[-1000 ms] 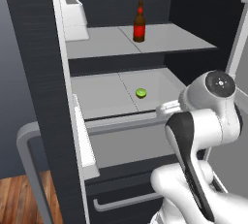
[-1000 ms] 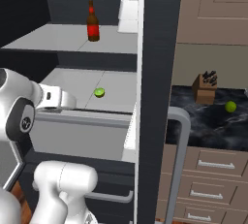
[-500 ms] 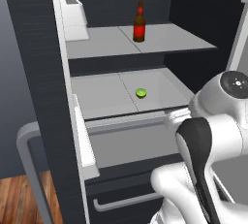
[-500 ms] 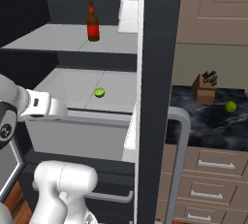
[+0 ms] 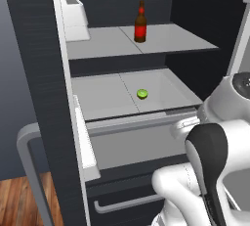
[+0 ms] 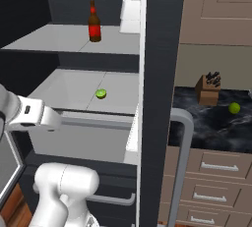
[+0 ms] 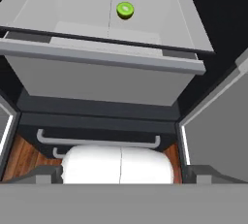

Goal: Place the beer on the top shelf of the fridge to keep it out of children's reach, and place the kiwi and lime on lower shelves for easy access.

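Looking along the hand view, I saw the gripper (image 7: 123, 175) with its two fingertips (image 7: 48, 174) standing far apart near the lower corners. Nothing sat between them, so the jaws were wide and empty, touching nothing.

The beer (image 5: 140, 23) stood upright on the top shelf (image 5: 97, 41) of the fridge (image 5: 44, 73). Its long axis was vertical with the red neck pointing up, close to the shelf's centre seam and about midway from front to back. A white door bin (image 5: 73, 14) hung to its left at about the same height.

The kiwi (image 7: 125, 9) lay on the lower shelf (image 5: 102, 95) one level down, just right of that shelf's seam, its bright green cut face turned upward. It was well apart from the gripper. Below the near edge of that shelf ran the grey drawer front (image 5: 136, 144).

The lime (image 6: 234, 107) rested on the dark counter (image 6: 197, 123) to the right of the fridge, near a knife block (image 6: 207, 89) and outside the fridge.

From the right base view, the arm's last white link (image 6: 29, 115) reached in from the left edge. It lay roughly level, in front of the drawer front's upper rim. The hand camera faced the fridge and tilted downward, taking in the lower shelf, the drawer front and a strip of wooden floor (image 7: 24, 155).
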You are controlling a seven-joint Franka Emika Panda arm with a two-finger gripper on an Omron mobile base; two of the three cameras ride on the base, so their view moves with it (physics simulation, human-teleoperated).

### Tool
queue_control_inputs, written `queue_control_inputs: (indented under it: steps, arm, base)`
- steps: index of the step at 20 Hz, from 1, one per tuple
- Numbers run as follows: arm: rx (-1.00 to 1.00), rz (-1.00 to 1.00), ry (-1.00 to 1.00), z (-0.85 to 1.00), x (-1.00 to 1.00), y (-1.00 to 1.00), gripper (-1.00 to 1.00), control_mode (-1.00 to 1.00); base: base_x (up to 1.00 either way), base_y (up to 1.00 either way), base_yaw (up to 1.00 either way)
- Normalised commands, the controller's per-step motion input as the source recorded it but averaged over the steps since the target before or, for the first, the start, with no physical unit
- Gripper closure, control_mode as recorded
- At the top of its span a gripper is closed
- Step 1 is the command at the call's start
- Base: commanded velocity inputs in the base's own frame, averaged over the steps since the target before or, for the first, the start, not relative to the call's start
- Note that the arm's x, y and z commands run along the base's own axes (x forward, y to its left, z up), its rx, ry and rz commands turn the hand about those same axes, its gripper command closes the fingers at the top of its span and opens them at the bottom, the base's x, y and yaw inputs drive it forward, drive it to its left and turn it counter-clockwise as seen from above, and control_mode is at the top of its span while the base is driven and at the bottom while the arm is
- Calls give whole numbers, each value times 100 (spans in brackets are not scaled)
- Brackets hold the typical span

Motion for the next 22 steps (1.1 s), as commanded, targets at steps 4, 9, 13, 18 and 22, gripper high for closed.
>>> queue_control_inputs:
  steps: [4, 9, 13, 18, 22]
  arm:
    - [0, 0, 0, 0, 0, 0, -100, 100]
    - [0, 0, 0, 0, 0, 0, -100, 100]
    - [0, 0, 0, 0, 0, 0, -100, 100]
    - [0, 0, 0, 0, 0, 0, -100, 100]
    - [0, 0, 0, 0, 0, 0, -100, 100]
  base:
    - [-44, -4, 1]
    - [-58, -10, 0]
    - [-64, -34, 0]
    - [-59, -59, 0]
    - [-39, -79, -4]
